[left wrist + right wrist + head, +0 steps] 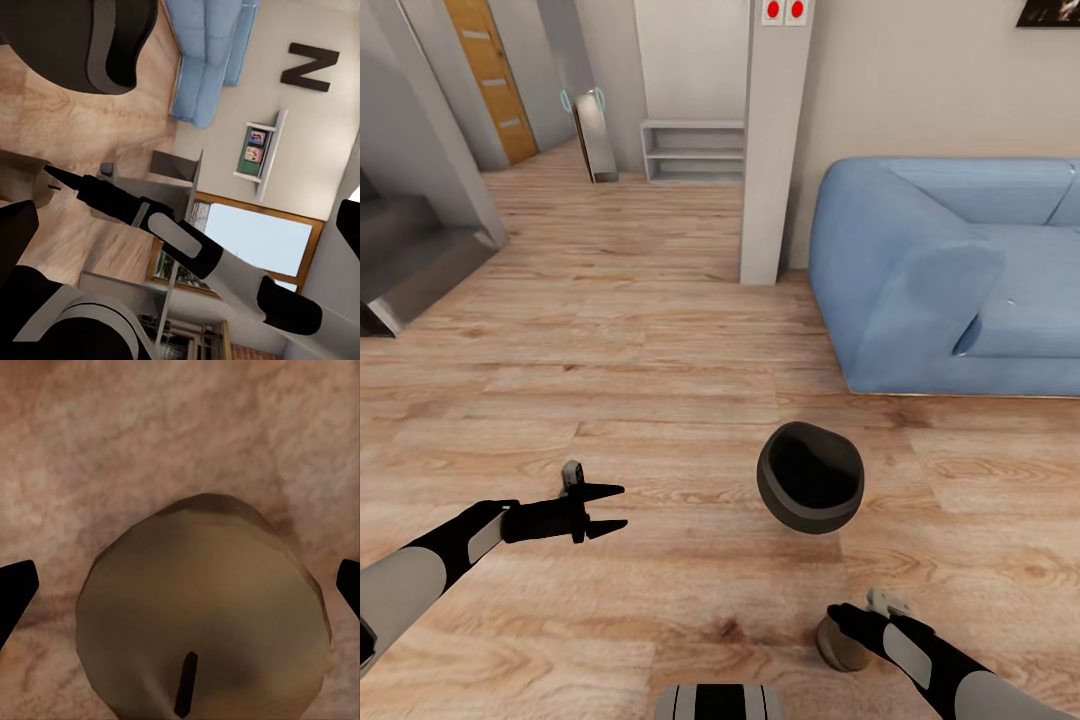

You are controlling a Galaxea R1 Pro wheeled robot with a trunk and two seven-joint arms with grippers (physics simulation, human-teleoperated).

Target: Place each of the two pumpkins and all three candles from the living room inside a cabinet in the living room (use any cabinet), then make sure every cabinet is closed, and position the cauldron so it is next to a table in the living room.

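Note:
The black cauldron (810, 490) stands on the wooden floor in front of me, mouth tilted toward the camera; it also looms in the left wrist view (90, 37). One tan candle (838, 648) stands upright on the floor at the lower right. My right gripper (850, 622) hovers just over it, open. In the right wrist view the candle's top and dark wick (202, 615) lie between the spread fingertips (15, 592), which do not touch it. Left of the cauldron, my left gripper (615, 506) hangs open and holds nothing. Pumpkins and cabinet are out of view; a grey table shows in the left wrist view.
A blue sofa (950, 280) sits at the right, a square pillar (775, 150) beside its near end. Grey steps (410, 260) rise at the left. A low white shelf (693, 150) and an orange door (485, 70) lie far back. Bare floor (610, 340) spreads between.

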